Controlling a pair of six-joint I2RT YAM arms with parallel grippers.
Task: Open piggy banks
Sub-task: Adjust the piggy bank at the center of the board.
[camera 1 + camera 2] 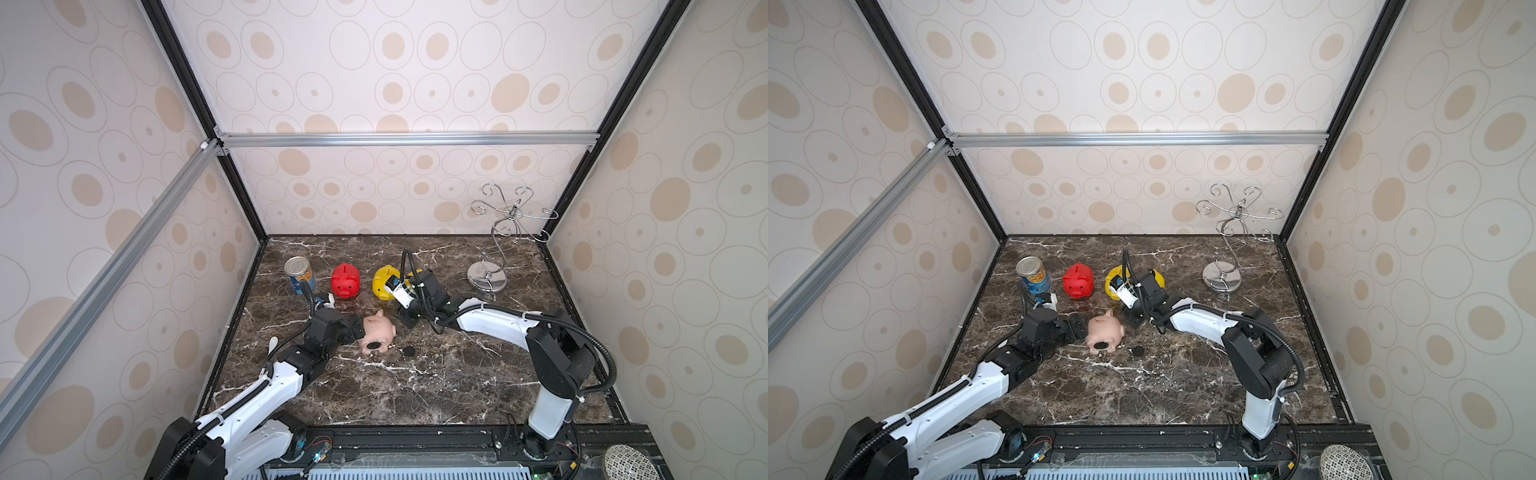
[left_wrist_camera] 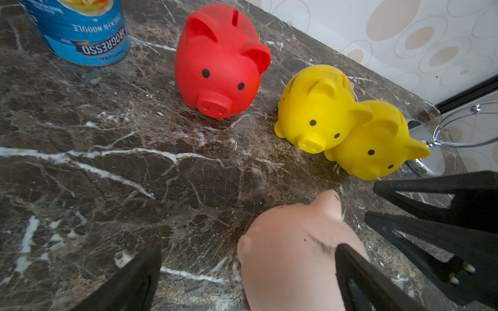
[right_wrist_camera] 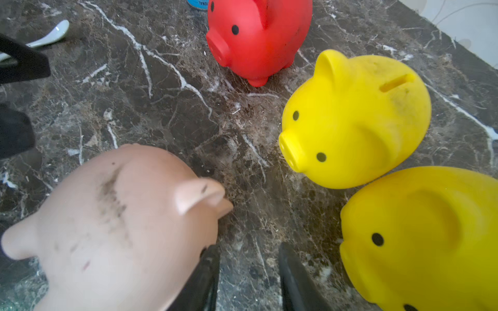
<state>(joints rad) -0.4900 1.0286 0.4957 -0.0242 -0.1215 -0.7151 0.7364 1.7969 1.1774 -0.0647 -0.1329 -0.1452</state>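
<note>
You're looking into a booth whose three walls (image 1: 415, 83) carry pale paper printed with beige ovals. Silver aluminium rails (image 1: 407, 139) cross the far and left walls; black posts (image 1: 241, 187) mark the far corners. The tabletop (image 1: 415, 386) is dark brown marble, white-veined, evenly and softly lit. A black track (image 1: 415, 436) runs along its near edge.

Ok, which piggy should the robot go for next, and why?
Probably the left fingers should shift from the pink piggy bank to the red piggy bank: a black plug lies loose beside the pink one, while the red one stands upright.
</note>
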